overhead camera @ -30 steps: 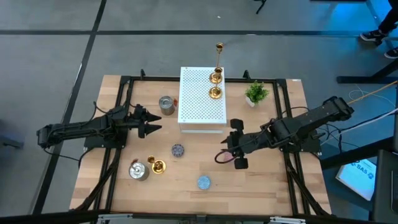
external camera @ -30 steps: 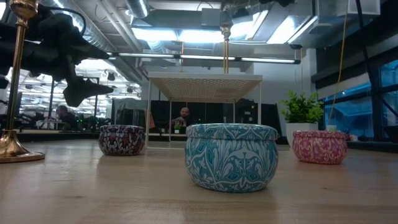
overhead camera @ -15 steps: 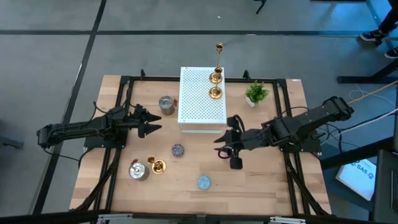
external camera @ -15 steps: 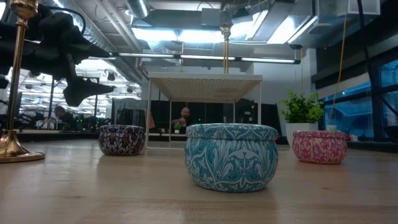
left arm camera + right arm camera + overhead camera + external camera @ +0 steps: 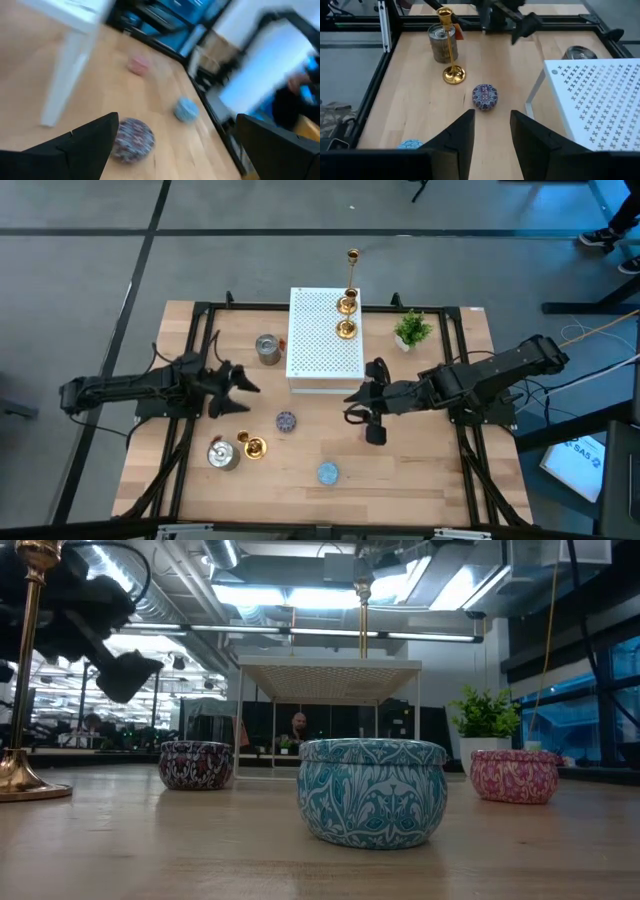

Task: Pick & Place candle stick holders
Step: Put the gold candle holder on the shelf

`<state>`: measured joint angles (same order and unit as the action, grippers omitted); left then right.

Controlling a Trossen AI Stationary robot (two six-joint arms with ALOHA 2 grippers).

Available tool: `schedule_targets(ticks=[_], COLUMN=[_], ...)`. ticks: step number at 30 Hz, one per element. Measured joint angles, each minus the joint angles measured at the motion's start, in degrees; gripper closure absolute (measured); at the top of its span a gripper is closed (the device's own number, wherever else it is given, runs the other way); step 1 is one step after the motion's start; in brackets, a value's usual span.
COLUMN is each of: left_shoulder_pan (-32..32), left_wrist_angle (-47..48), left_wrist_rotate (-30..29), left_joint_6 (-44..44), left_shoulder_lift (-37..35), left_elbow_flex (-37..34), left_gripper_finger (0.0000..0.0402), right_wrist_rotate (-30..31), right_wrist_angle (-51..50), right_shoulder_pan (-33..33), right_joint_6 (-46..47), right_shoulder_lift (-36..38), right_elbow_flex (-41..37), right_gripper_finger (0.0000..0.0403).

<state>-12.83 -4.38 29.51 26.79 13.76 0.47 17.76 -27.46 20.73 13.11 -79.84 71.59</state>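
While I am reaching over the wooden bench [image 5: 440,480] with both arms, the white perforated box [image 5: 325,340] is standing at the far middle of it, and two tall thin gold holders [image 5: 346,317] are sitting on its far right part.

My right jaws [image 5: 362,408] are hanging above the bench just in front of the box's near right corner; they are standing apart and holding nothing. My left jaws [image 5: 238,382] are hovering at the left of the bench, also spread open and empty, pointing toward the box.

A silvery cup [image 5: 267,348] is standing just left of the box. Near the front left, another silvery cup [image 5: 222,453] and a gold holder [image 5: 250,446] are standing just beside each other. A small purple patterned tin [image 5: 286,421] is lying between my two jaws, and a small blue patterned tin [image 5: 327,473] is sitting nearer the front edge. A green potted plant [image 5: 411,330] is standing right of the box.
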Motion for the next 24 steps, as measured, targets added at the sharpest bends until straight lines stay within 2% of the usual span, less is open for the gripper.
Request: schedule_targets(ticks=[4, 10, 17, 20, 24], left_shoulder_pan=[3.10, 7.07, 14.88, 18.01, 22.44], left_wrist_angle=[0.13, 0.19, 0.24, 0.24, -2.75], left_wrist_rotate=[0.37, -0.79, -0.24, -2.15, -7.57], left_joint_6=[-6.20, -4.76, -11.43, -12.71, -14.52], left_shoulder_lift=[0.21, 0.50, 5.00, 7.24, 10.02], left_elbow_flex=[0.00, 0.00, 0.00, 0.00, 0.00], left_gripper_finger=[0.0002, 0.0002, 0.0002, 0.0012, 0.0046], right_wrist_rotate=[-0.44, -2.81, -4.34, -4.34, -4.33], right_wrist_angle=[0.04, 0.68, 1.24, 2.38, 3.65], right_shoulder_pan=[0.02, 0.02, 0.04, 0.04, 0.04], right_joint_6=[2.38, 4.48, 4.47, 4.47, 4.47], right_shoulder_lift=[-0.79, -2.97, -4.82, -5.02, -5.02], right_elbow_flex=[0.01, 0.02, 0.02, 0.01, 0.02], right_gripper_finger=[0.0274, 0.0274, 0.0275, 0.0275, 0.0275])
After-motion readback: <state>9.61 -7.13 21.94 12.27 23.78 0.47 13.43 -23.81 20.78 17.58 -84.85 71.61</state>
